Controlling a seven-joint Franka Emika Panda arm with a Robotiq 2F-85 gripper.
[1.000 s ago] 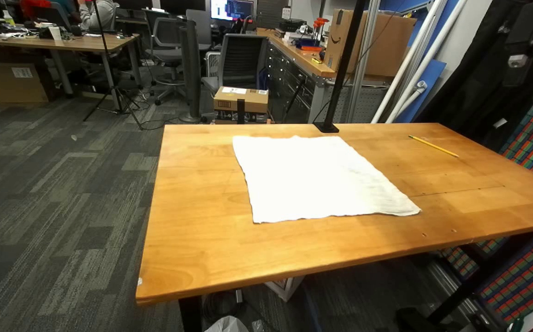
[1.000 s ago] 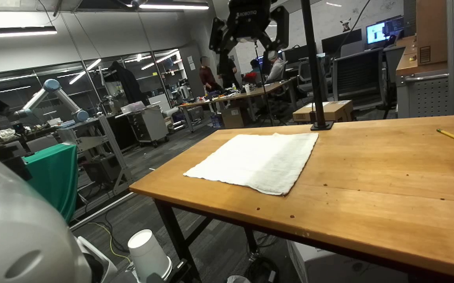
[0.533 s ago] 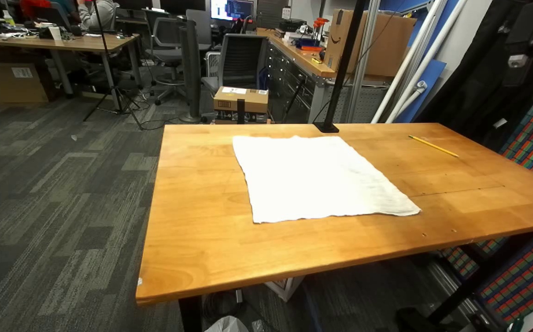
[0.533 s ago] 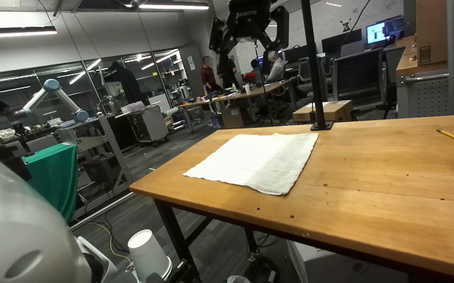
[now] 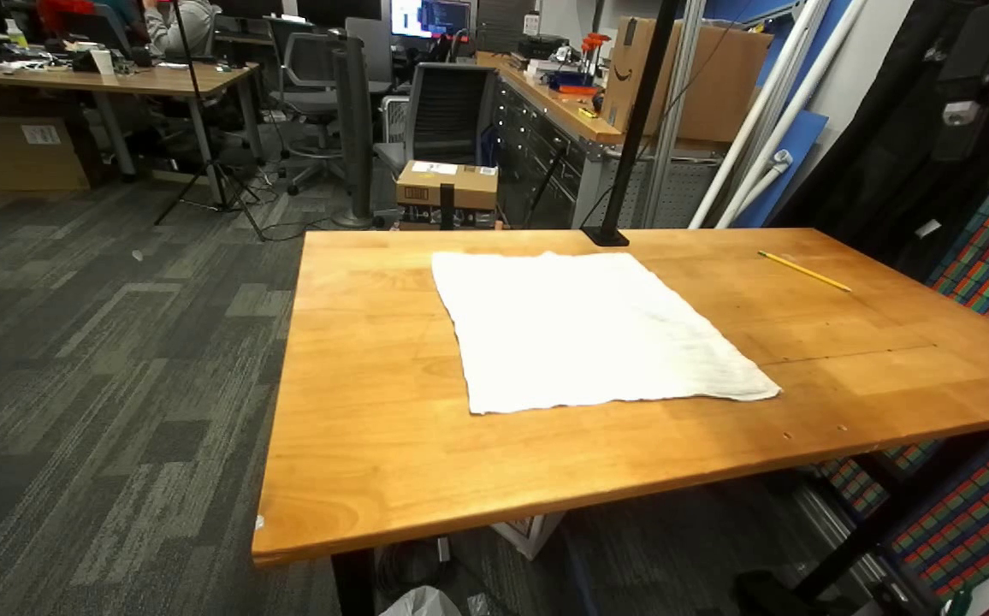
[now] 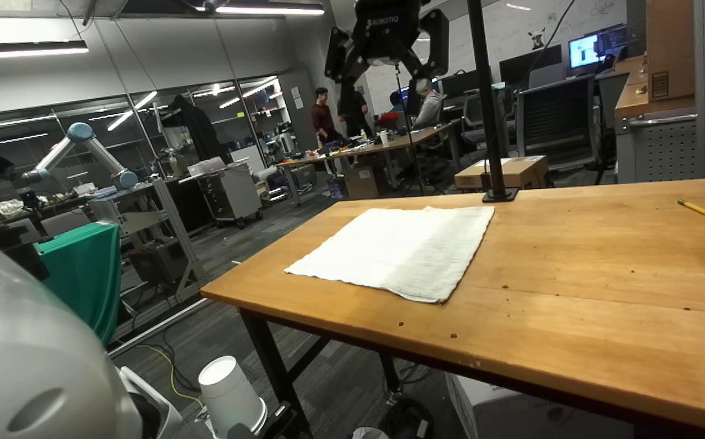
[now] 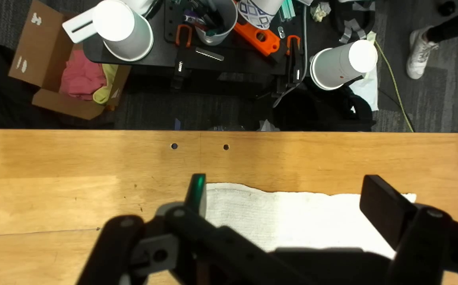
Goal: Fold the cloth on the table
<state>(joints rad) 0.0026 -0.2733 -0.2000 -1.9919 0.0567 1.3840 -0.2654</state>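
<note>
On the wooden tabletop [image 6: 590, 262], the white cloth [image 6: 396, 250] is spread flat, well below the end effector [image 6: 380, 94], whose jaws are set wide apart; a descent is likely needed.

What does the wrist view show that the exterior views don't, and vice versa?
Wrist view only: an open cardboard box holding pink fabric, and a white shoe.
Exterior views only: a yellow pencil and a black post.
Shared: the white cloth, spread flat on the wooden table; the hand partly hides it in the wrist view.
</note>
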